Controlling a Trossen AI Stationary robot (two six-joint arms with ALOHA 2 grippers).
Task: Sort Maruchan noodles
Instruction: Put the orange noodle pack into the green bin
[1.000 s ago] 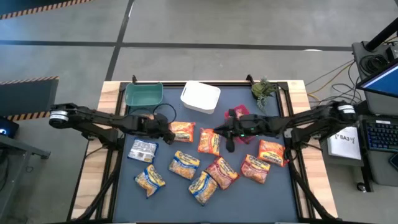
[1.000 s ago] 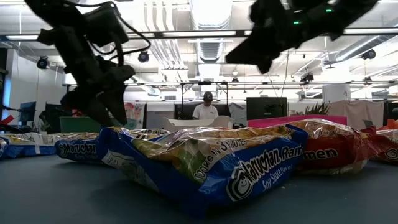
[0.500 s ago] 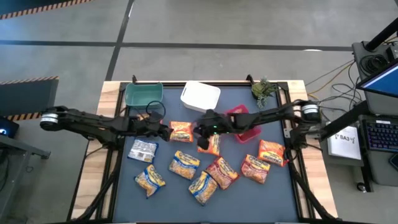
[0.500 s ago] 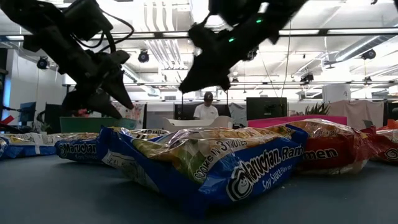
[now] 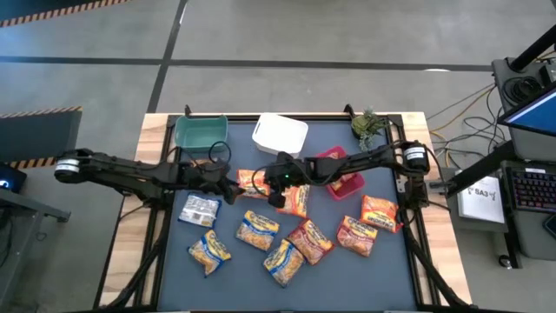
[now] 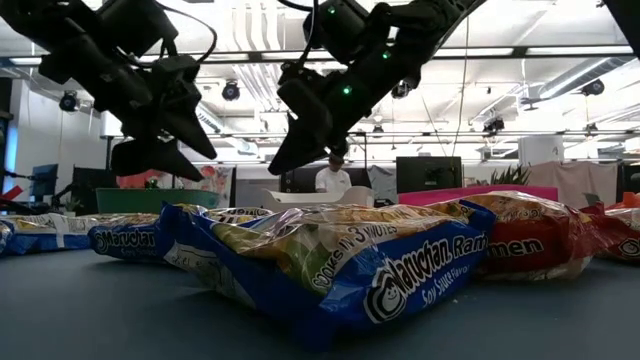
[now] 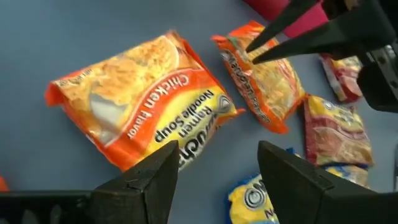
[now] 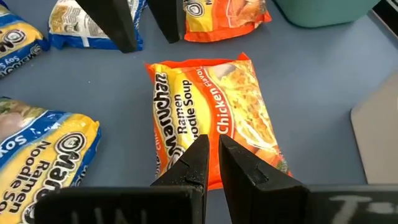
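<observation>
Both hands now hover over the same orange chicken packet [image 5: 253,182] in the middle of the surface: the right hand [image 5: 276,196] has swung in from the red-bin side within the last second and hangs just above this packet with its fingers [image 8: 193,163] nearly together and empty, while the left hand [image 5: 233,189], fingers spread wide and empty, hangs beside it. No packet has been lifted, and the other noodle packets [image 5: 295,241] lie scattered nearer the front, so sorting into the green bin [image 5: 200,131], white bin [image 5: 280,136] or red bin [image 5: 346,185] seems barely begun.
</observation>
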